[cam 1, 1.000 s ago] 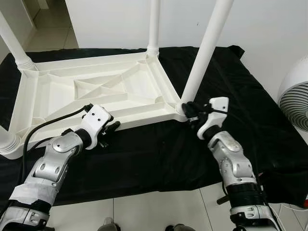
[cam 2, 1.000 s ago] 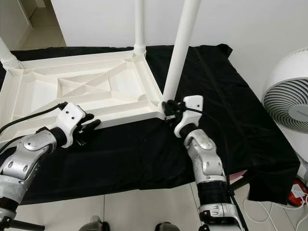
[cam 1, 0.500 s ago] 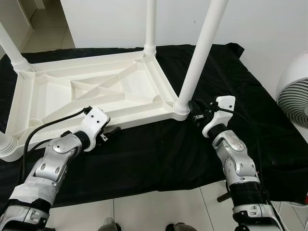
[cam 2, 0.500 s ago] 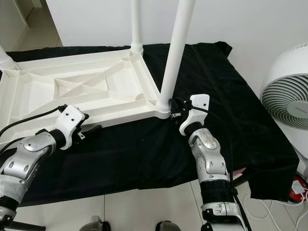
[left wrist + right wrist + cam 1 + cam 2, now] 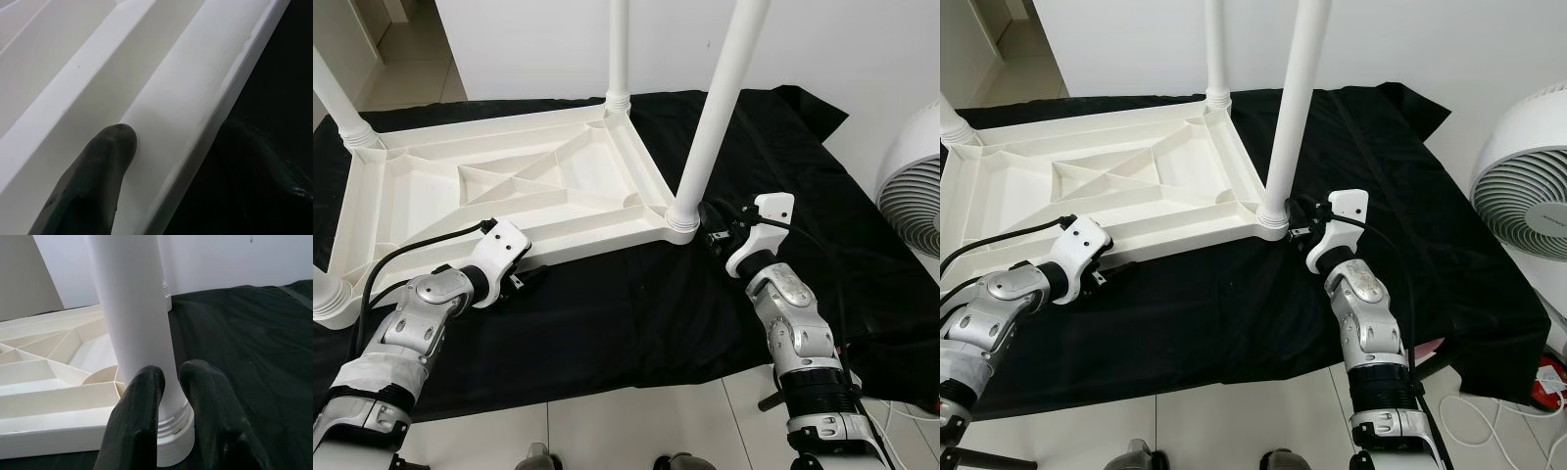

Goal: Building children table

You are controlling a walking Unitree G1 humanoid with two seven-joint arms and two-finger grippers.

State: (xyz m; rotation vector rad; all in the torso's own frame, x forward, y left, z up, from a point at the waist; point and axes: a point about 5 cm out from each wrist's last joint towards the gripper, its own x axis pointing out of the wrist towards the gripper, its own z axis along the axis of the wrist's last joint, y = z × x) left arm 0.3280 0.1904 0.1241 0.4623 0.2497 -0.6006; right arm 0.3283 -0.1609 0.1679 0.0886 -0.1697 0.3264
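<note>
The right tool (image 5: 712, 223), fingers nearly closed and holding nothing, sits just beside the base of the near leg (image 5: 716, 117) of the upturned children's table (image 5: 509, 191) on the black cloth (image 5: 636, 313). A sideways nudge could tilt that leg in its socket. The left tool (image 5: 161, 161) straddles the table's edge, one finger (image 5: 93, 186) inside the rim; how firmly it pinches I cannot tell.

Left arm: we reach forward and low, elbow bent | left gripper (image 5: 530, 277): fingers parted, one each side of an edge | right arm: we extend forward, forearm raised | right gripper (image 5: 168, 382): fingers (image 5: 139, 411) near together, narrow gap between.
</note>
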